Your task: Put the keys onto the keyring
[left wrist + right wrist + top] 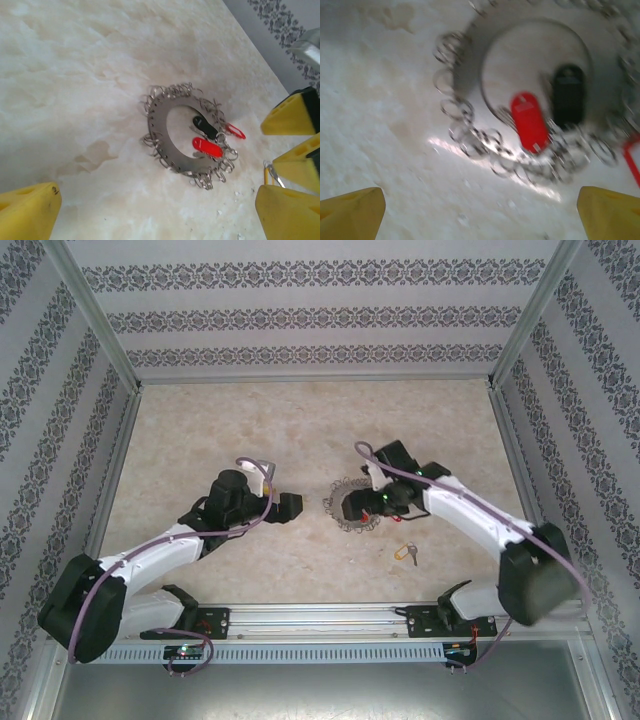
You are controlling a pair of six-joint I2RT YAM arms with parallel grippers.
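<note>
Beige marbled tabletop (300, 420) | silvery scalloped metal keyring (159, 125) laid flat, red-headed key (207, 147), black-headed key (205, 127) seen on it (yellow-headed key (408, 554) apart) | left gripper (157, 215), right gripper (480, 215) held wide

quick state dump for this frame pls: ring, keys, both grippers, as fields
keyring: flat on table, mid-table
red key: lying across the ring's band
black key: beside red key, at the ring's inner edge
yellow key: loose on table, apart from ring, right-arm side
left gripper: open, empty, beside ring
right gripper: open, empty, over ring
</note>
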